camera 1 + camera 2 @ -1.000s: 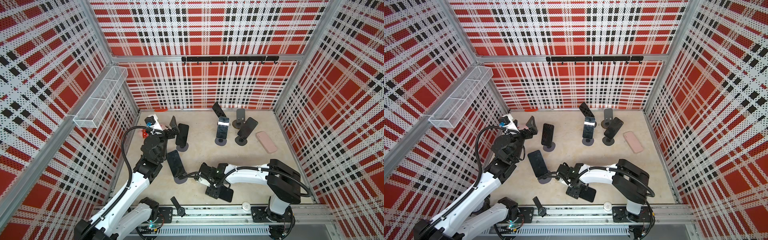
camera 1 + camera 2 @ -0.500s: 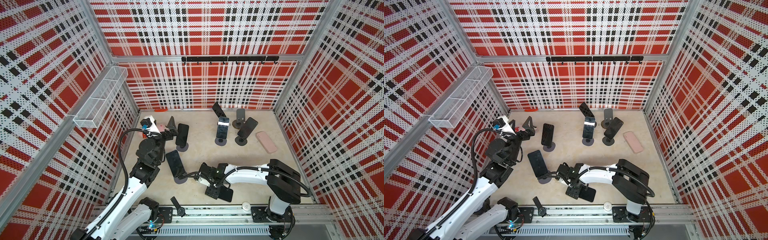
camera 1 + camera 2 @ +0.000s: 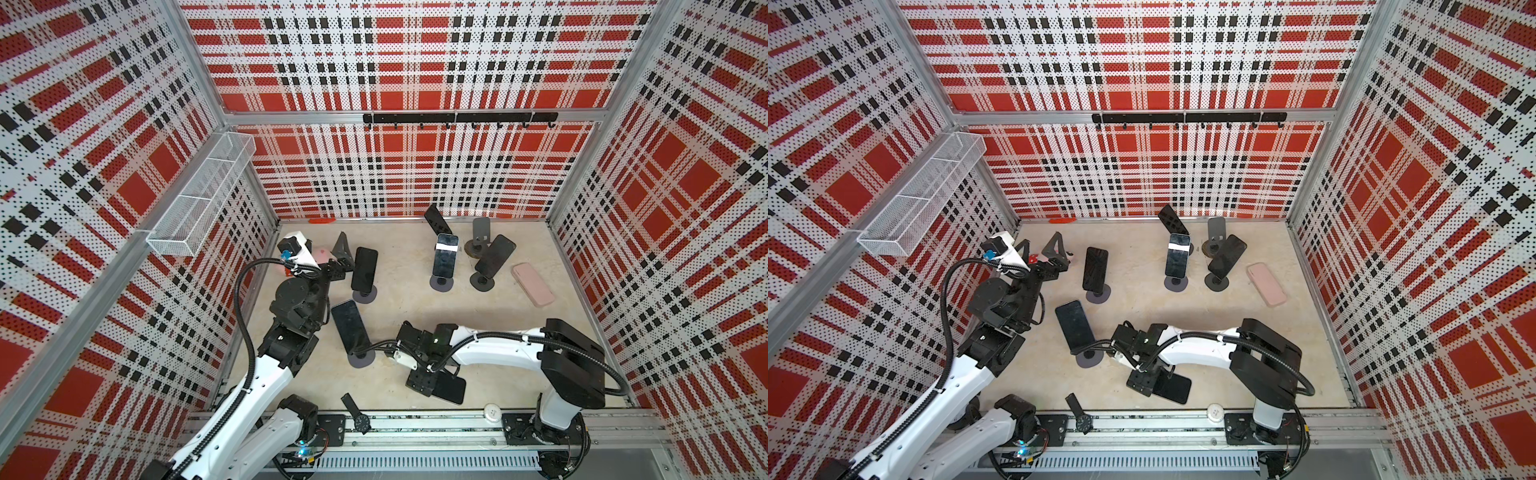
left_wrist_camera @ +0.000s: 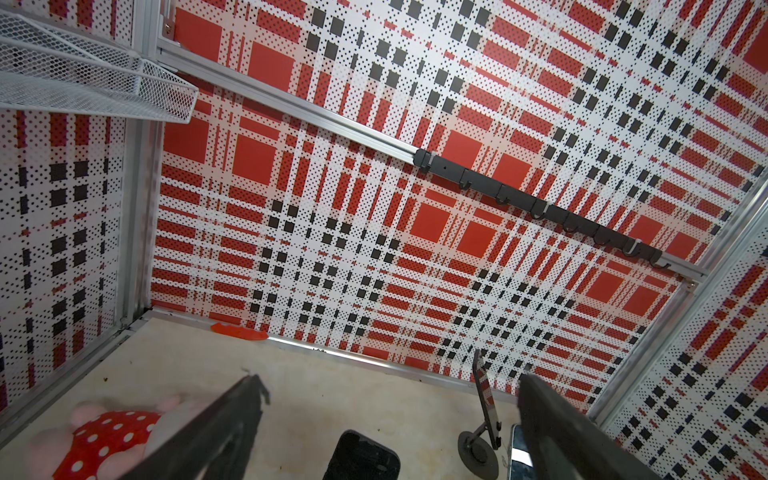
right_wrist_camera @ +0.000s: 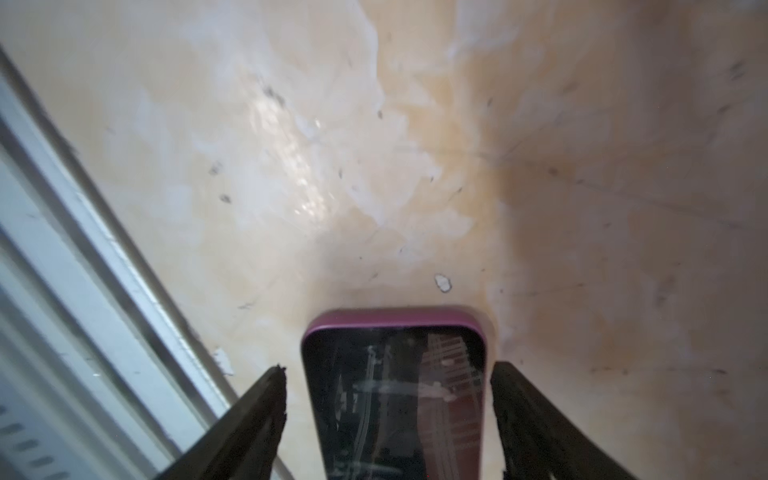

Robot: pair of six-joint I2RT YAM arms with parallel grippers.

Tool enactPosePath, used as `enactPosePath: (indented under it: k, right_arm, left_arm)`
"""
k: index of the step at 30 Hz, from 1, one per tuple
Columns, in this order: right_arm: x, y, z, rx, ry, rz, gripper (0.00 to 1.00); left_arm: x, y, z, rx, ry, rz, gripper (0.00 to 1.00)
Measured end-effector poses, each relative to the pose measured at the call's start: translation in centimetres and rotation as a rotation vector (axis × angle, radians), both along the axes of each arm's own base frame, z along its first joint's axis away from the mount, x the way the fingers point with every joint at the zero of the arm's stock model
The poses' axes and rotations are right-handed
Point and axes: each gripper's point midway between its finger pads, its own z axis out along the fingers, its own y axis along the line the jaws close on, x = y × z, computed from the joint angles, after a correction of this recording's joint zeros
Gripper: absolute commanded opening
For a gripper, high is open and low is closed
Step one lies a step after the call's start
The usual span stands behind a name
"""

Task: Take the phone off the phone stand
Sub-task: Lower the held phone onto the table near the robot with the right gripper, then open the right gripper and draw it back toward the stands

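1. The phone [image 5: 395,395], dark screen up in a purple case, lies flat on the floor [image 5: 415,166], off any stand, close to the front rail [image 5: 62,291]
2. My right gripper [image 5: 388,368] straddles one end of it with the jaws a little apart; a thin gap shows along each side of the case, so I grip nothing
3. In both top views a second phone [image 3: 348,328] leans on a stand [image 3: 361,359] just beside my right wrist
4. My left gripper [image 4: 390,379] is over by the left wall [image 3: 124,208], jaws spread wide with nothing between them
5. A third phone [image 3: 365,270] stands propped just beyond it, and a spotted plush [image 4: 104,436] lies on the floor at its side
6. Further back, the back phones [image 3: 444,259] stand propped, three of them; a pink phone [image 3: 534,284] lies flat near the right wall [image 3: 665,249]
7. A watch [image 3: 356,411] lies at the front rail's edge
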Motion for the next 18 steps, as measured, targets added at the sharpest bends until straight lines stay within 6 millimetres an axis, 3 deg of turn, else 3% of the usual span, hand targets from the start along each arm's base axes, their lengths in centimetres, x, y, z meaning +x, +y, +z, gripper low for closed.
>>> enactPosePath:
  k: [5,10,14,18]
  right_arm:
    - [2.2,1.9,6.5,0.180,-0.102,-0.051,0.81]
    - [5.6,1.3,11.3,0.316,-0.213,-0.181,0.80]
    - [10.4,-0.4,16.1,0.491,-0.332,-0.344,0.80]
    - [15.1,-2.2,20.4,0.645,-0.454,-0.491,0.82]
  left_arm:
    - [0.1,2.2,-1.1,-0.054,0.014,0.043,0.98]
    - [0.0,4.2,-1.7,-0.110,0.021,0.076,0.98]
    - [0.1,4.7,-1.5,-0.127,0.013,0.068,0.98]
    - [1.0,4.1,-2.5,-0.122,0.054,0.033,0.98]
